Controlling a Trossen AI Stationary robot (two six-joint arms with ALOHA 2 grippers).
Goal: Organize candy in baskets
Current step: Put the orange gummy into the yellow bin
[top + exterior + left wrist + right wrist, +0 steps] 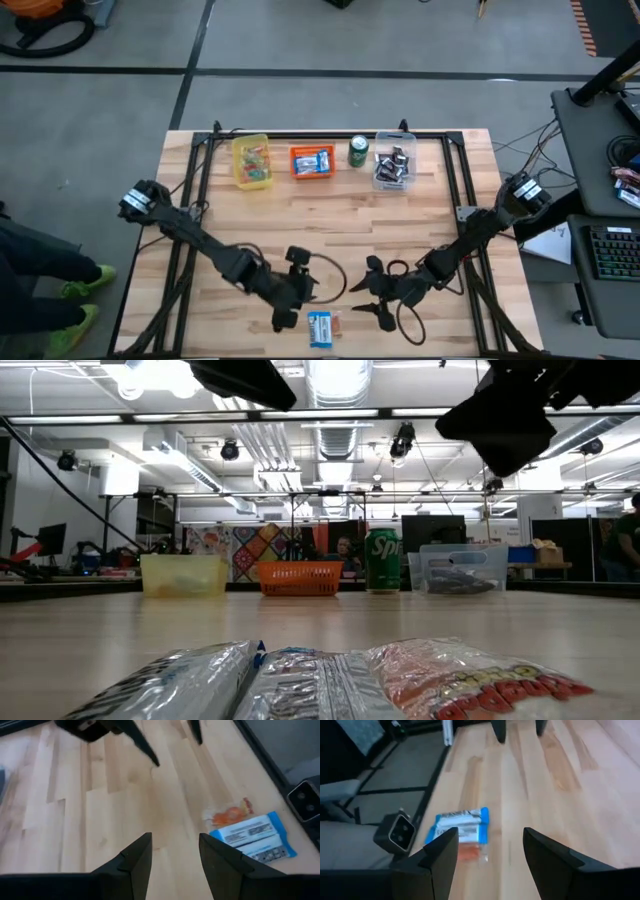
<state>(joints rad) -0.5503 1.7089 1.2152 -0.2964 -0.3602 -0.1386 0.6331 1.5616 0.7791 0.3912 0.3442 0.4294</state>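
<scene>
The green can (382,561) showed the letters "Spr"; no other writing could be read. Three baskets lined the worktop's (300,220) twelve o'clock edge: yellow (251,162), orange (312,161) and clear (393,160), each holding candy. One blue-and-white bar (320,328) and one orange sweet (336,324) lay at six o'clock. The left pincer (283,318) hovered at their eleven o'clock, the right pincer (372,289) at two o'clock, both with fingers apart and empty.

Candy lies on the table (300,215) between the left gripper (312,287) and right gripper (368,290), baskets (322,162) well beyond.
</scene>
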